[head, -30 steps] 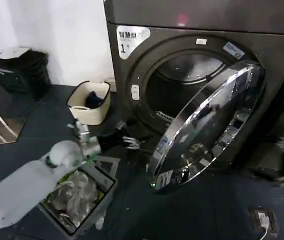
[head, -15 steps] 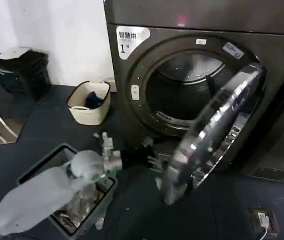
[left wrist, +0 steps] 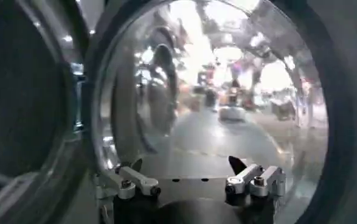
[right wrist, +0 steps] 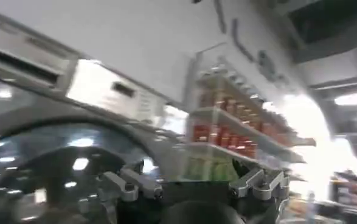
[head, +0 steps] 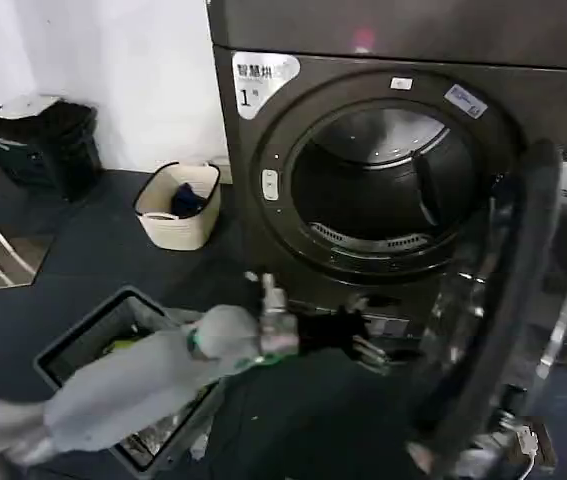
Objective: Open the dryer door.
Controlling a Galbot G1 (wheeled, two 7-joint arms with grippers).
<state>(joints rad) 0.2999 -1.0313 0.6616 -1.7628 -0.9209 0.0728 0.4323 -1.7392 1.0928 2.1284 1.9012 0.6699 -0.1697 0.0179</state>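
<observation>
Dryer door (head: 508, 310) swung wide, just right of left gripper (head: 388, 352); fingers (left wrist: 135, 179) spread, empty.

The left arm reaches forward and rightward across the head view, its pale grey forearm sloping up to a silver wrist joint; beyond that sits the black left gripper (head: 368, 345), fingers pointing right; in the left wrist view the left gripper (left wrist: 190, 176) has its two fingers spread well apart, nothing between them; the right gripper (right wrist: 190, 182) likewise shows its fingers parted, with an empty gap between them.
</observation>
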